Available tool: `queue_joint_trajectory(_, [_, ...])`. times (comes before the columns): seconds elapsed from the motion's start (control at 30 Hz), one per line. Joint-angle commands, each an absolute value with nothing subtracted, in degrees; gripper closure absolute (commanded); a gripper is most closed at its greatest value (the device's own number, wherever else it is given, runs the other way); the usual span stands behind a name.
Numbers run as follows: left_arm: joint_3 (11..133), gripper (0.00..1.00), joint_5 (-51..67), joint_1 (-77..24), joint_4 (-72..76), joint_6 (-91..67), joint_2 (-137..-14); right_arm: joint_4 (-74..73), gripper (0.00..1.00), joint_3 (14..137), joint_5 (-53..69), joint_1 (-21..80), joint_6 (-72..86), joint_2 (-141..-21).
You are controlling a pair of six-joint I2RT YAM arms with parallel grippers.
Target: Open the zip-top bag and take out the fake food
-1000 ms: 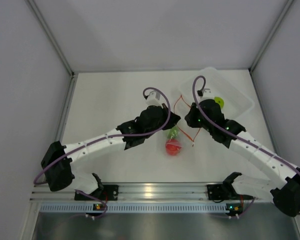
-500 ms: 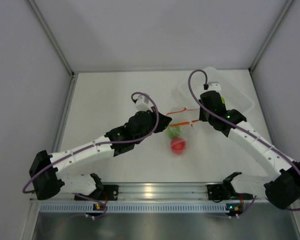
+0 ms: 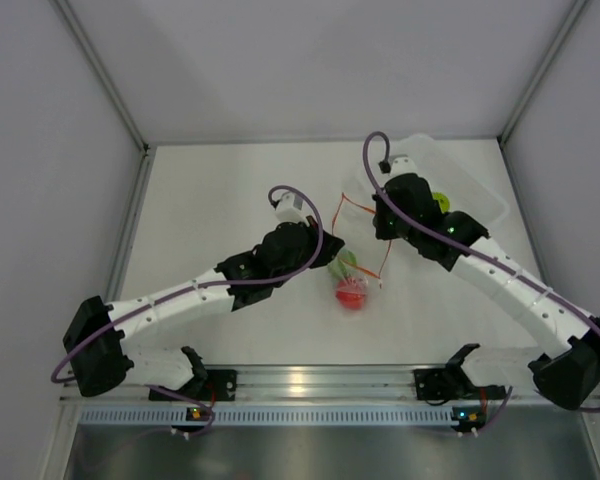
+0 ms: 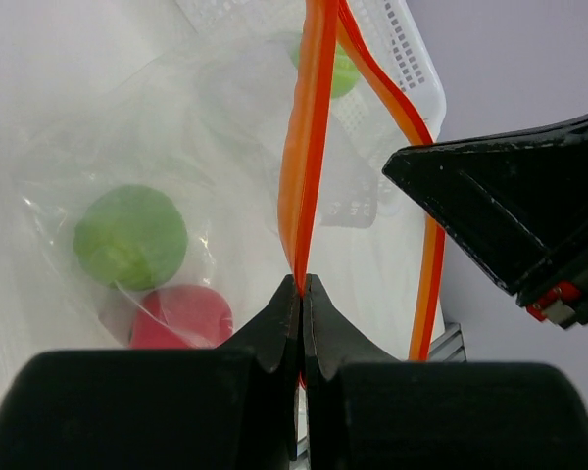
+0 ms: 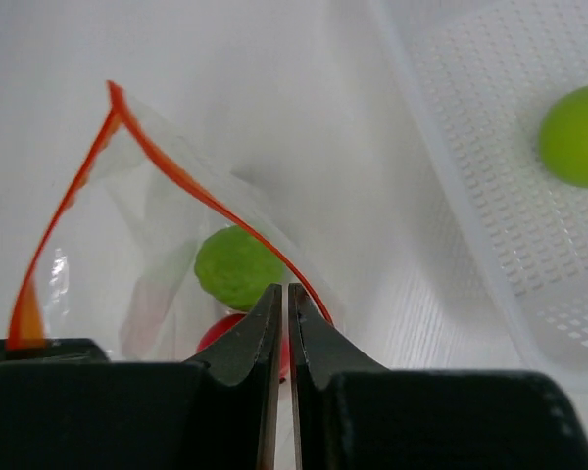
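Between the left gripper's pressed-together fingers sits one lip of the bag's orange zip strip. The right gripper looks shut but empty, with the opposite lip free behind it, and the mouth gapes between them, mid-table. Inside lie a green ball and a red ball; a third ball, also green, rests in the tub just beyond. I judge the film light, limp and slippery, with the strip its only firm hold, and freed balls will likely roll. Open tabletop lies to the left and far side; the tub's rim crowds the right arm.
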State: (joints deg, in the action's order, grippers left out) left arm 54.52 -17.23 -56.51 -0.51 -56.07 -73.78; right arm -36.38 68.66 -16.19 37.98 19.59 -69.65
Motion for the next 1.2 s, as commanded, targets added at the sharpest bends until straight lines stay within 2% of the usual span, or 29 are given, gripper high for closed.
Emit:
queue_joint_trajectory(0.0, [54.2, 1.0, -18.5, -56.3, 0.6, -56.5, -71.9, -38.7, 0.93, 73.5, -20.4, 43.8, 21.3, -72.6])
queue_joint_trajectory(0.23, [51.2, 1.0, -19.3, -56.3, 0.6, -56.9, -70.0, -40.2, 0.93, 80.5, -24.8, 51.8, 23.9, -81.1])
queue_joint_trajectory(0.4, [50.8, 1.0, -18.5, -56.3, 0.7, -57.2, -69.9, -40.8, 0.94, 83.0, -28.6, 53.3, 25.1, -85.9])
queue_joint_trajectory(1.17, [46.4, 1.0, -20.0, -56.0, 0.5, -57.0, -65.0, -33.7, 0.95, 72.2, -28.7, 51.9, 27.0, -93.3])
